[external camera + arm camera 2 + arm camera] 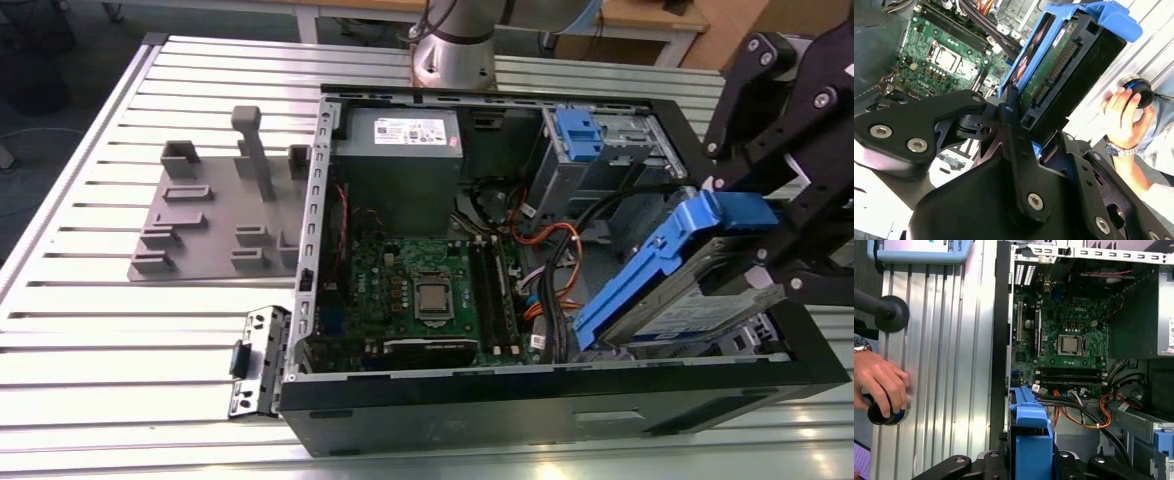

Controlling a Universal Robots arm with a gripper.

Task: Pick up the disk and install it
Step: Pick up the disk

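Observation:
The disk (674, 285), a silver drive in a bright blue carrier, hangs tilted over the open computer case (561, 385), at its near corner on the exterior view's right. My gripper (771, 245) is shut on the disk's upper end. In the second wrist view the disk's (1051, 70) green circuit side and connector face the camera, and the black fingers (1010, 117) of my gripper (1040, 134) clamp its edges. In the first wrist view the blue carrier end of the disk (1029, 432) stands out from my gripper (1030, 462), just above the case's cables.
Inside the case lie a green motherboard (427, 285), a grey power supply box (400, 140), orange and black cables (554, 250), and a bare blue bracket (585, 130) in the far bay. A grey fixture plate (214, 225) lies beside the case. A person's hand (881, 385) holds a black knob.

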